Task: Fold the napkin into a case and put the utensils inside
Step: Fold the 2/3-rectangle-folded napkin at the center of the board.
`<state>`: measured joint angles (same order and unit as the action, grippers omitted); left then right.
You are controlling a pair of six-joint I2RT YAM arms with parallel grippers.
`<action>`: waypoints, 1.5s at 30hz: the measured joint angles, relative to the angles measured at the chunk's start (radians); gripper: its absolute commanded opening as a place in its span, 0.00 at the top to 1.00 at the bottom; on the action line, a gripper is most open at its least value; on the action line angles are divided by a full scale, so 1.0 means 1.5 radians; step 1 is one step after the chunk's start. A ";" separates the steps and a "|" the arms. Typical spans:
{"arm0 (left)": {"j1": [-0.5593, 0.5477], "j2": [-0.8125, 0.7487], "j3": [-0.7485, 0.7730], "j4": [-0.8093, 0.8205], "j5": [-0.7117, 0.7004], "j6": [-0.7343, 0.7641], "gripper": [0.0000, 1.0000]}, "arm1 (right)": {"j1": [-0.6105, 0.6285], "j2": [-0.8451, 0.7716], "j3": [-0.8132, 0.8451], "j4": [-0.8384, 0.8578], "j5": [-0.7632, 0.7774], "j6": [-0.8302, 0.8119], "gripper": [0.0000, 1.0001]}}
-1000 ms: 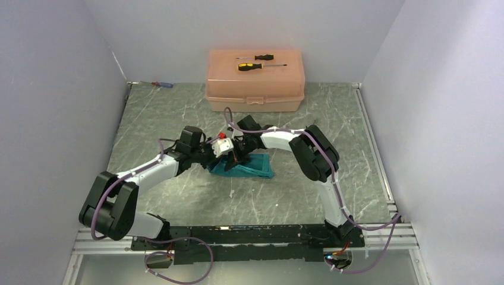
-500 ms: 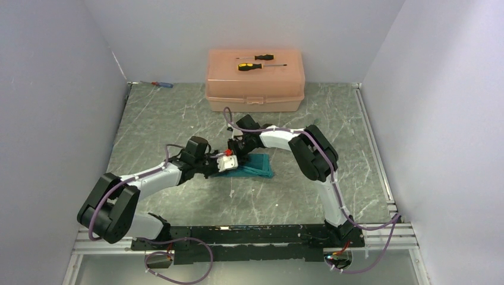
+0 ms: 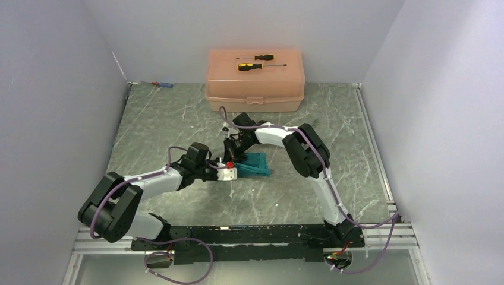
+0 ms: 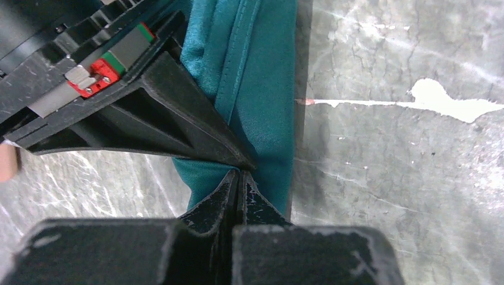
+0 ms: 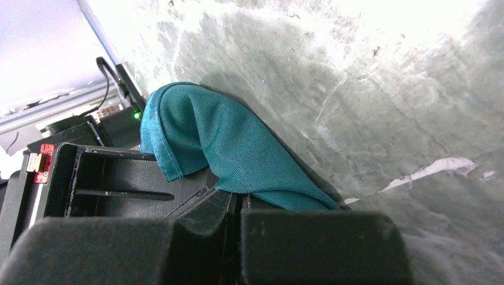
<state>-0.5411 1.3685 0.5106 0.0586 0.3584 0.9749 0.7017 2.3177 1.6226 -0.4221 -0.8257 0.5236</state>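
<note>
The left gripper (image 4: 239, 176) is clamped shut on an edge of the teal napkin (image 4: 261, 89); the right gripper (image 5: 238, 199) is closed too, seemingly pinching a raised fold.

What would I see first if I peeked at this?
The bright teal napkin, bunched in the middle of the table. The left gripper and the right gripper are both shut on it. At the back, a peach box carries two screwdrivers on its lid.
</note>
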 measured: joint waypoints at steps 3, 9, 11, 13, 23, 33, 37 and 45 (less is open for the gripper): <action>0.000 0.003 -0.006 0.006 -0.001 0.041 0.97 | -0.006 0.012 0.008 -0.003 -0.028 -0.010 0.96; 0.000 0.013 -0.007 0.001 -0.006 0.116 0.97 | -0.011 0.013 0.008 -0.003 -0.050 -0.032 0.71; 0.000 0.016 -0.006 -0.001 -0.005 0.132 0.97 | -0.018 -0.003 -0.013 0.008 -0.055 -0.038 0.66; -0.002 0.020 -0.006 -0.001 0.001 0.146 0.97 | -0.023 -0.025 -0.036 0.019 -0.049 -0.046 0.64; -0.004 0.027 0.009 -0.030 0.003 0.167 0.97 | -0.075 -0.225 -0.213 0.104 0.018 -0.142 0.57; -0.006 0.022 0.010 -0.038 -0.009 0.130 0.97 | -0.085 -0.348 -0.342 0.117 0.093 -0.358 0.53; -0.006 0.019 0.010 -0.042 -0.012 0.120 0.97 | -0.085 -0.366 -0.380 0.117 0.113 -0.414 0.52; -0.006 0.017 0.010 -0.044 -0.013 0.109 0.97 | -0.084 -0.426 -0.440 0.128 0.139 -0.474 0.42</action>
<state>-0.5495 1.3945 0.5259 -0.0074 0.3386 1.1378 0.5758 1.6783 0.9630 -0.2298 -0.6174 -0.1871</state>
